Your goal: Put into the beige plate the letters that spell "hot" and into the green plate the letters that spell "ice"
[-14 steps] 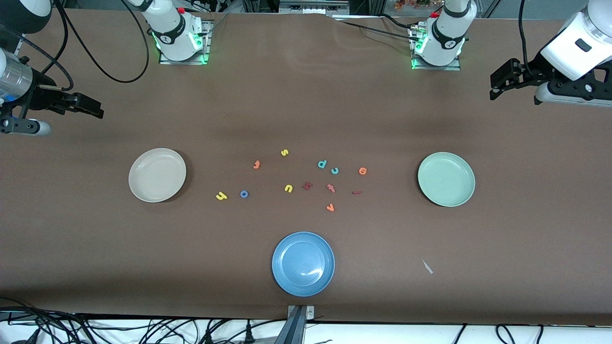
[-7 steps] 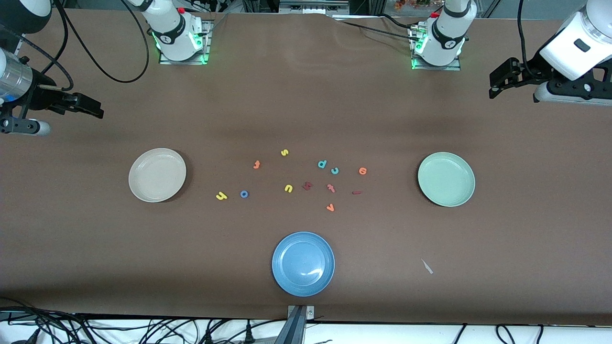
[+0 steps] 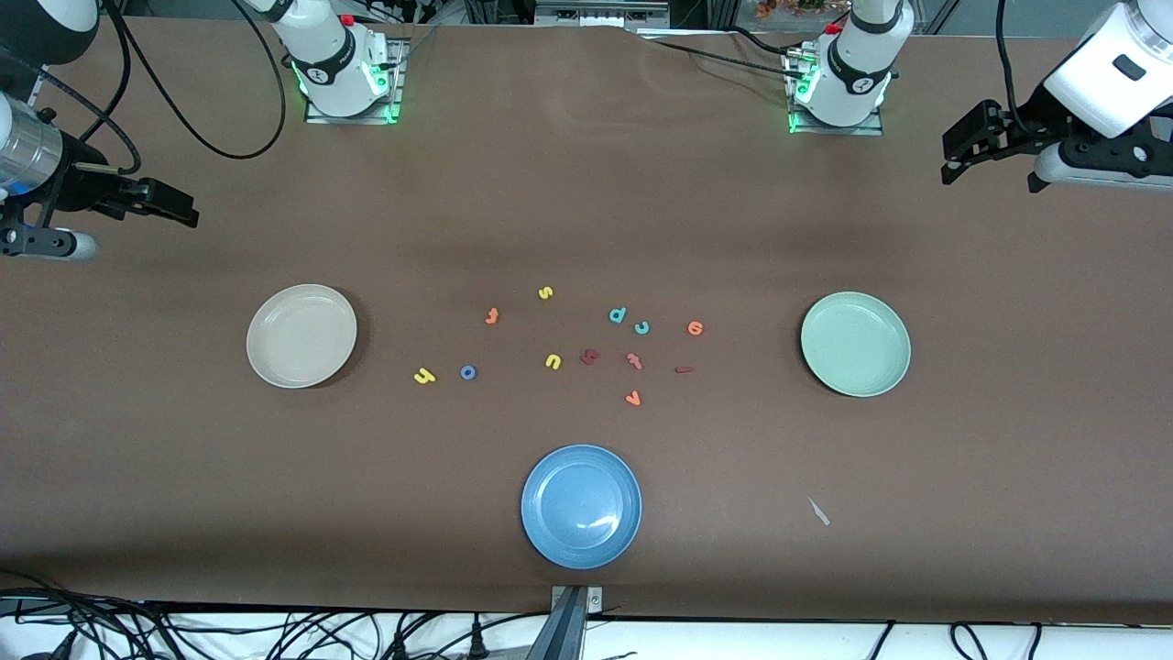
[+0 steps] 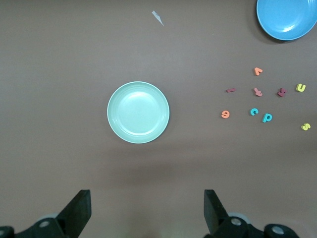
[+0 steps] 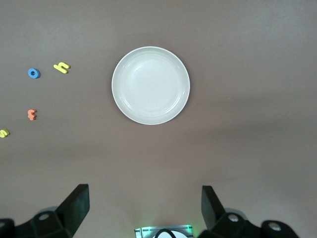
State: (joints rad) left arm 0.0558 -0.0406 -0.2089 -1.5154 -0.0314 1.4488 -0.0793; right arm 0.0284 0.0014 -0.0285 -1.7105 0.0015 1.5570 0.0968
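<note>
The beige plate (image 3: 301, 335) (image 5: 150, 85) lies toward the right arm's end, the green plate (image 3: 856, 344) (image 4: 138, 112) toward the left arm's end. Between them lie the yellow h (image 3: 423, 375), blue o (image 3: 468, 372), orange t (image 3: 492, 316), dark red i (image 3: 683, 369), teal c (image 3: 641, 327) and orange e (image 3: 695, 327). My left gripper (image 3: 955, 158) (image 4: 146, 210) hangs open and empty over bare table at its own end. My right gripper (image 3: 183, 209) (image 5: 144, 208) also hangs open and empty over its end.
A blue plate (image 3: 581, 505) sits nearest the front camera. Other letters lie among the task's: yellow s (image 3: 545, 293), yellow u (image 3: 553, 361), teal d (image 3: 618, 315), orange v (image 3: 632, 398), an orange-red f (image 3: 634, 360). A pale scrap (image 3: 818, 511) lies near the front edge.
My left gripper has shifted a little toward the robots' bases, still open. The right arm and all letters have stayed put.
</note>
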